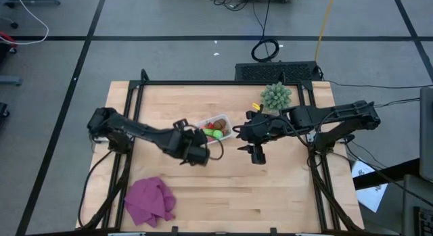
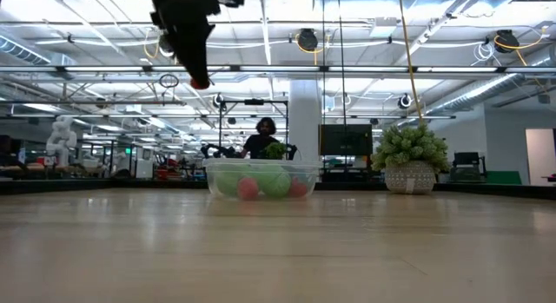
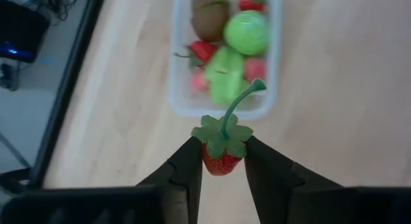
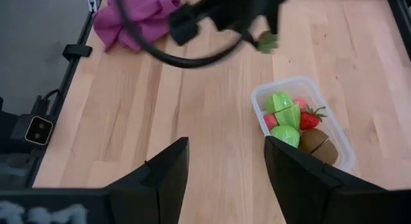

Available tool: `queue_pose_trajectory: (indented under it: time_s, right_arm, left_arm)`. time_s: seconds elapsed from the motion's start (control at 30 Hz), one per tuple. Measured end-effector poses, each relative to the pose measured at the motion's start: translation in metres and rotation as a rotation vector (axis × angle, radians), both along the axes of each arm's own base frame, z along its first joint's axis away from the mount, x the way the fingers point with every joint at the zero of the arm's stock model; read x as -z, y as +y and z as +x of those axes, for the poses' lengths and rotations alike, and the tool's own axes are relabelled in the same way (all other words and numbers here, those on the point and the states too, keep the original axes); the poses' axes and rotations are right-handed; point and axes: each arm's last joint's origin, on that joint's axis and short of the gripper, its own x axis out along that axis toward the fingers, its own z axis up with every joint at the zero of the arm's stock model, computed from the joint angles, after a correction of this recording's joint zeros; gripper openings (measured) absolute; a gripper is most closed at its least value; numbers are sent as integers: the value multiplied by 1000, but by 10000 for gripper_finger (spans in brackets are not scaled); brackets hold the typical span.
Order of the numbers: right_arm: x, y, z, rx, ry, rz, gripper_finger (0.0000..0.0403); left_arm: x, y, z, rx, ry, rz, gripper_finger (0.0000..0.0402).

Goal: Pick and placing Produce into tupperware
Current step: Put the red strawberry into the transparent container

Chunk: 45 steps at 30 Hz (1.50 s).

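Surface (image 1: 223,189) of pale wood planks, dark-framed. Crumpled purple cloth (image 1: 149,199) at its near left. Spiky pale-green potted plant (image 1: 276,96) at the far edge. Small clear plastic rectangular tupperware (image 1: 203,123) mid-surface holds brown oval (image 3: 210,11), bright green pieces (image 3: 247,31), small red bits (image 3: 203,50). Left end effector (image 3: 221,161) clamped on a red toy strawberry (image 3: 221,161) with green leafy stem, raised just short of the tupperware. Right end effector (image 4: 225,166) nearby, fingers apart, empty.

My two matte-black jointed arms trail looping black cables, each ending in blocky, dark, two-fingered grippers.
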Motion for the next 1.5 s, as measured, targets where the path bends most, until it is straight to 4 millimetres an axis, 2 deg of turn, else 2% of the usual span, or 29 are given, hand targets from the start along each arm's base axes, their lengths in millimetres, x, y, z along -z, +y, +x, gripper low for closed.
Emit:
queue_pose_trajectory:
  time_s: [0.1, 0.37, 0.67, 0.87, 1.1, 1.5]
  right_arm:
    - [1, 0, -1, -3, 15, -5, 194]
    - [5, -1, -5, -16, 67, -27, 194]
    - [6, -1, -7, -35, 89, -48, 194]
    - [6, -2, -6, -50, 88, -63, 194]
    - [6, -2, -6, -59, 87, -72, 194]
    - [6, -2, -6, -59, 87, -72, 194]
  left_arm:
    - [1, 19, 4, 9, 31, 20, 108]
    - [21, 67, 14, 16, 62, 52, 115]
    - [51, 109, 21, 54, 3, -47, 115]
    - [65, 123, 18, 63, -19, -127, 115]
    - [67, 132, 18, 74, -43, -187, 115]
    - [67, 133, 20, 87, -73, -239, 116]
